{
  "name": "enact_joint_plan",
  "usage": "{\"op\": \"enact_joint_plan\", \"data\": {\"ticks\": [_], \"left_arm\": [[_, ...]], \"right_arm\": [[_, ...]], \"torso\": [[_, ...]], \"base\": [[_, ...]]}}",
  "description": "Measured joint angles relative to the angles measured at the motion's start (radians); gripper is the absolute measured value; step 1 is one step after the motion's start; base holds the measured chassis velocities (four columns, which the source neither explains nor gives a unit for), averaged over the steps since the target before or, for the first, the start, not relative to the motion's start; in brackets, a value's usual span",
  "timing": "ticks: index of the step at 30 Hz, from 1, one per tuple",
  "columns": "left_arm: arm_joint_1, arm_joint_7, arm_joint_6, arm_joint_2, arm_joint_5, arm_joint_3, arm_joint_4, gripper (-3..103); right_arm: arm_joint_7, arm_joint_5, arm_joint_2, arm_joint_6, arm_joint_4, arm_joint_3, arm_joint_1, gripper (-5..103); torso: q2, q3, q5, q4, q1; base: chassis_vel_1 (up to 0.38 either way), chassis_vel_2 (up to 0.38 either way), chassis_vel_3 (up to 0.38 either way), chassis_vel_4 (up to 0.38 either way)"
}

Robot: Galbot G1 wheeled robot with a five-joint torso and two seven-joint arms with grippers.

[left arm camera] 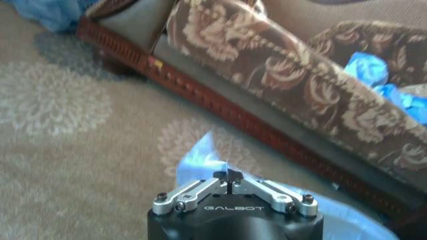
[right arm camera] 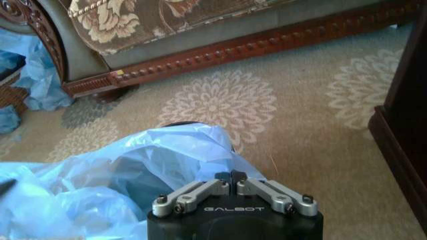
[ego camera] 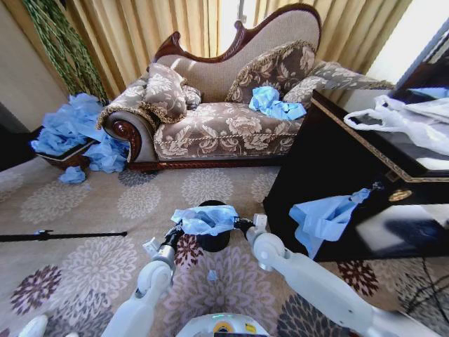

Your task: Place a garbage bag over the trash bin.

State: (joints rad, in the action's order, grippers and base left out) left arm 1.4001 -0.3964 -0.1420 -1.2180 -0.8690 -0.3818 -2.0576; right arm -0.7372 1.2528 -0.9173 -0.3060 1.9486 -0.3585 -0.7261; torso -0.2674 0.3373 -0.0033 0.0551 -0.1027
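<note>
While both grippers, left (ego camera: 175, 229) and right (ego camera: 247, 226), pinch the garbage bag (ego camera: 205, 218) stretched over the trash bin (ego camera: 212, 241), we judge pulling down remains.

"GALBOT" stands on the left end effector (left arm camera: 230, 181) and right end effector (right arm camera: 231, 180).

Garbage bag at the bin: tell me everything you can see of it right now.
The garbage bag is thin, crinkly, light-blue plastic, bunched and stretched across the top of the black trash bin on the patterned carpet before the sofa. The left gripper pinches its one side and the right gripper the other, both shut on the film. The right wrist view shows it partly spread open, the bin's rim peeking behind.
</note>
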Motion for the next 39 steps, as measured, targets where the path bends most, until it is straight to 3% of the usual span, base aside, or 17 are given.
{"op": "enact_joint_plan", "data": {"ticks": [3, 5, 10, 16, 19, 28, 32, 37, 39], "left_arm": [[0.023, -0.097, -0.063, 0.002, 0.000, 0.002, -0.094, 0], [0.026, -0.128, -0.082, 0.000, -0.002, 0.006, -0.108, 0], [0.006, -0.185, -0.116, -0.019, 0.005, 0.021, -0.033, 0], [-0.043, -0.186, -0.128, -0.035, 0.009, 0.031, 0.127, 0], [-0.067, -0.156, -0.120, -0.042, 0.025, 0.037, 0.214, 0], [-0.083, -0.116, -0.107, -0.050, 0.045, 0.042, 0.298, 0], [-0.077, -0.114, -0.107, -0.047, 0.046, 0.041, 0.286, 0], [-0.040, -0.125, -0.122, -0.022, 0.031, 0.024, 0.141, 0], [-0.019, -0.157, -0.156, -0.009, 0.001, 0.020, 0.066, 0]], "right_arm": [[-0.009, 0.025, 0.010, -0.009, 0.030, 0.024, -0.043, 0], [-0.009, 0.023, 0.005, -0.011, 0.026, 0.032, -0.058, 0], [0.023, -0.026, -0.049, -0.009, -0.067, 0.046, -0.087, 0], [0.060, -0.080, -0.099, -0.007, -0.179, 0.054, -0.093, 0], [0.078, -0.103, -0.113, -0.006, -0.230, 0.065, -0.096, 0], [0.109, -0.131, -0.139, -0.004, -0.294, 0.078, -0.097, 0], [0.099, -0.130, -0.139, -0.003, -0.273, 0.077, -0.104, 0], [0.030, -0.065, -0.105, -0.006, -0.163, 0.072, -0.111, 0], [0.000, -0.016, -0.088, -0.014, -0.108, 0.067, -0.118, 0]], "torso": [[0.000, 0.000, 0.0001, 0.0001, 0.000], [0.000, 0.000, 0.0001, 0.0002, 0.000], [0.000, 0.000, -0.0003, 0.0001, 0.000], [0.000, 0.000, -0.0002, 0.0000, 0.000], [0.000, 0.000, -0.0003, 0.0001, 0.000], [0.000, 0.000, -0.0001, 0.0000, 0.000], [0.000, 0.000, -0.0002, 0.0002, 0.000], [0.000, 0.000, 0.0000, 0.0001, 0.000], [0.000, 0.000, -0.0001, 0.0001, 0.000]], "base": [[0.000, 0.000, 0.000, 0.000], [0.000, 0.000, 0.000, 0.000], [0.000, 0.000, 0.000, 0.000], [0.000, 0.000, 0.000, 0.000], [0.000, 0.000, 0.000, 0.000], [0.000, 0.000, 0.000, 0.000], [0.000, 0.000, 0.000, 0.000], [0.000, 0.000, 0.000, 0.000], [0.000, 0.000, 0.000, 0.000]]}}
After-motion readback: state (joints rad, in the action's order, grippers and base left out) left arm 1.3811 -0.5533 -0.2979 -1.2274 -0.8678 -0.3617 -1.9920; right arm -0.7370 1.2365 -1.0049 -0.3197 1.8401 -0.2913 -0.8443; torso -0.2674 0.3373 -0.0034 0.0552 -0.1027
